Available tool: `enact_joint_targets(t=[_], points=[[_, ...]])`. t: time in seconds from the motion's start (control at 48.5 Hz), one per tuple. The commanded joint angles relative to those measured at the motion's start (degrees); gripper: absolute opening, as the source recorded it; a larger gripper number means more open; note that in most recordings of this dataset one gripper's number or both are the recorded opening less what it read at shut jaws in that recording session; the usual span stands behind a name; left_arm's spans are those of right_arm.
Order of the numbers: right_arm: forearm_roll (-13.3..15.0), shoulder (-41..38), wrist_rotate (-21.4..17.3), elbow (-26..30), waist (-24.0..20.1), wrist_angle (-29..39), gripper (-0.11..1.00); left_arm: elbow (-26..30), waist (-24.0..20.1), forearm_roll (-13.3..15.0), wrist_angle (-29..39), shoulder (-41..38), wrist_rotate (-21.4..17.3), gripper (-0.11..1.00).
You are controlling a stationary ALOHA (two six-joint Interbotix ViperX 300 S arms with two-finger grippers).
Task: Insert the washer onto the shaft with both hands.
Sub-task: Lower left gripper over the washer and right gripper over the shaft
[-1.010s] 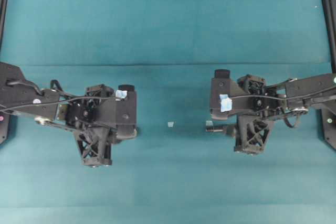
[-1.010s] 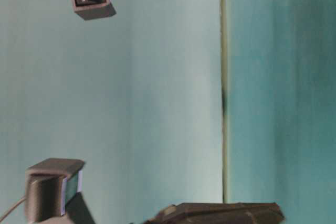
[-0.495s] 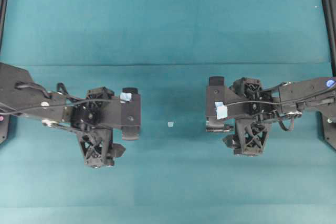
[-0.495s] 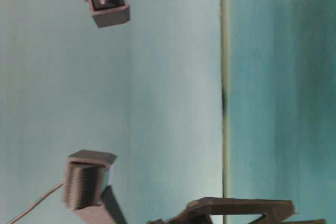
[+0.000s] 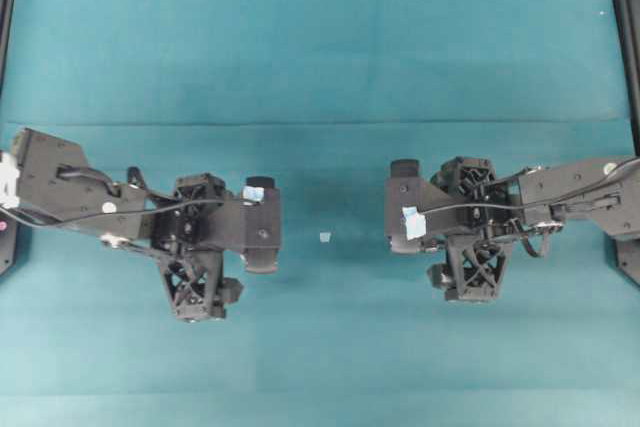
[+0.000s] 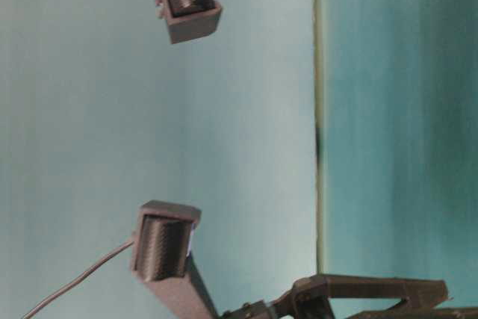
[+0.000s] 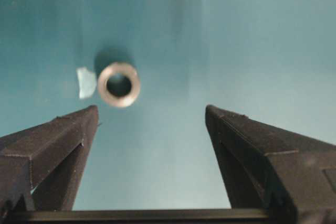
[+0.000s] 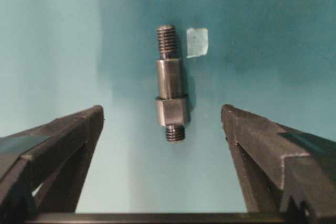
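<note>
The washer (image 7: 119, 84), a small silver-grey ring, lies flat on the teal cloth in the left wrist view. It sits just ahead of the left fingertip of my left gripper (image 7: 151, 109), outside the jaws. That gripper is open wide and holds nothing. The shaft (image 8: 170, 82), a dark stepped rod with threaded ends, lies lengthwise on the cloth in the right wrist view. Its near end reaches between the tips of my right gripper (image 8: 162, 109), which is open wide and apart from it. From overhead the washer is hidden under the left arm (image 5: 200, 237) and most of the shaft under the right arm (image 5: 470, 232).
A pale tape scrap (image 7: 85, 82) lies beside the washer and another (image 8: 197, 42) beside the shaft's far end. A third scrap (image 5: 324, 237) lies on the cloth (image 5: 320, 67) between the arms. Black frame posts (image 5: 628, 37) stand at the side edges.
Both arms have lowered toward the table. The shaft showed beside the right gripper from overhead a second ago and is now mostly covered by it. Both pairs of jaws have spread.
</note>
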State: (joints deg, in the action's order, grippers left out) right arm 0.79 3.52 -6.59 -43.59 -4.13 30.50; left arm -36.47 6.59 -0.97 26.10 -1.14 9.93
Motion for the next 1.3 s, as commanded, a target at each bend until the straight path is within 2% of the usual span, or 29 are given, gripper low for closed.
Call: enact_joint_targets(t=[0.0,0.309,1.278], points=[[0.2,0.0,0.5,-0.3,-0.2,-0.4,0.94,1.4,-0.2,-0.2,-1.0,-0.4,-0.1,0.90],[0.2,0.0,0.5,-1.3,-0.1,-1.5,0.94,1.9,-2.4,-0.3,-1.7,-3.4,-0.9,0.90],[0.2,-1.1,0.3,-2.2,-0.1,-4.5,0.94,0.4,-2.1,-0.3,-4.7,-5.8,-0.8,0.90]])
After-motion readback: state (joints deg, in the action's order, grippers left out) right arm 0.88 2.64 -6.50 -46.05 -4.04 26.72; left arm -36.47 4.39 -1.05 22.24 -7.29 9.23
